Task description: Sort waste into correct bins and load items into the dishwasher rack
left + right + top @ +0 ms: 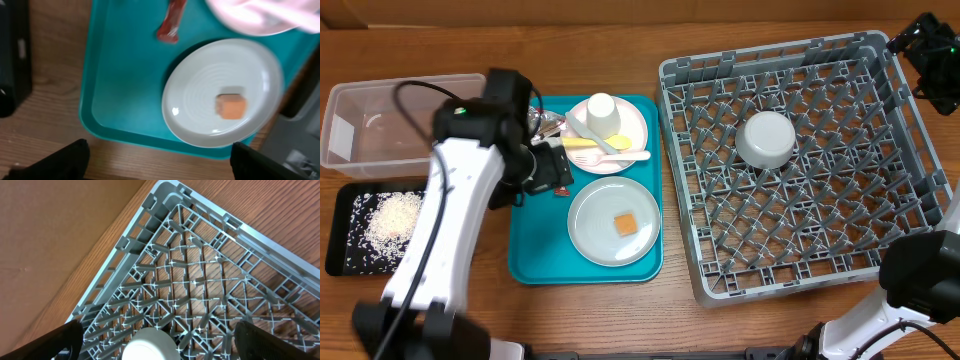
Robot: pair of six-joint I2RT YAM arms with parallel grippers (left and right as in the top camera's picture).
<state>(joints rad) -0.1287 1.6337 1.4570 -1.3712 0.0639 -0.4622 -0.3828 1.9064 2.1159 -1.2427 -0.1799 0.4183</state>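
- Where the worktop [620,315] reaches the left edge of the overhead frame, two bins lie one above the other. One clear tub [370,105] sits at upper left and one black tray [335,250] at lower left. The black tray holds the rice grains [390,218] in one heap with scattered strays.
- Left pincer [160,146]: jaws wide apart, holding nothing, hanging over the left half of the single teal tray [540,255].
- Waste on the teal tray, one of each:
  - foil wrapper [549,124] at the tray's upper left corner;
  - red sachet [170,22] at the top of the left wrist view, just left of the plates;
  - orange cube [624,223] on the grey-white plate [590,235].
- Step in hand, as judged: picking up the sachet. To do it well, centre the jaws across its narrow width, descend until the tips nearly meet the tray floor, and close fully. Keep clear of the plate rim and lift before travelling to a bin.
- Items on the teal tray:
  - two plates, the pinkish plate [635,125] uppermost in frame and carrying one upturned cup [602,112];
  - one yellow utensil [582,144] and one pale fork [620,157]; others may be hidden.
- Centre right: one dishwasher rack [820,220], with one bowl [766,138] mouth down in its upper middle.
- Right pincer [157,325]: jaws wide apart, empty, at the overhead frame's upper right corner above the rack's corner.
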